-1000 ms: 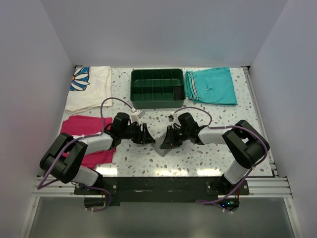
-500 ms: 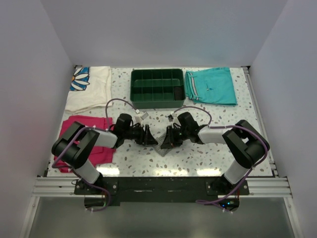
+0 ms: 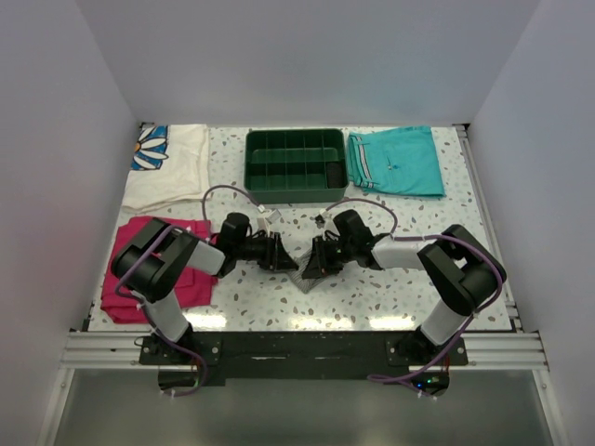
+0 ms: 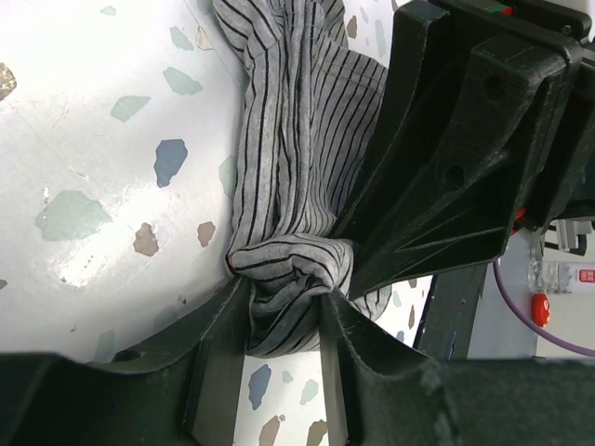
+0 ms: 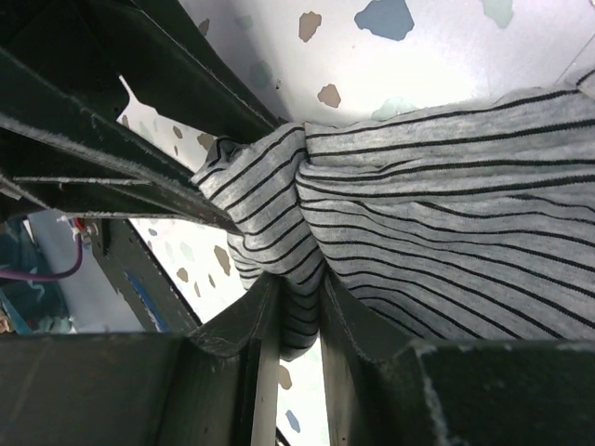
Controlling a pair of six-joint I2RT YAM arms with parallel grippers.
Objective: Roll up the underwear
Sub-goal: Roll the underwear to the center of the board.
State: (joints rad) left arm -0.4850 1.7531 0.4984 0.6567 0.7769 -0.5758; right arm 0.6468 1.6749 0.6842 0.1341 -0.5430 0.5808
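The underwear (image 3: pixel 305 274) is a small grey-and-black striped bundle, bunched on the table's near middle between both grippers. My left gripper (image 3: pixel 282 255) comes from the left and is closing on its rolled end, which shows between the fingers in the left wrist view (image 4: pixel 288 307). My right gripper (image 3: pixel 316 258) comes from the right and is shut on a fold of the same cloth (image 5: pixel 299 307). The two grippers almost touch. The right gripper's black body fills the right of the left wrist view.
A green compartment tray (image 3: pixel 296 165) stands at the back middle. Teal shorts (image 3: pixel 396 161) lie to its right. A white flowered cloth (image 3: pixel 167 163) lies back left and a magenta cloth (image 3: pixel 153 243) lies under the left arm.
The left arm's elbow has swung forward and its forearm shortened in view. Both grippers stay on the underwear at about the same spot.
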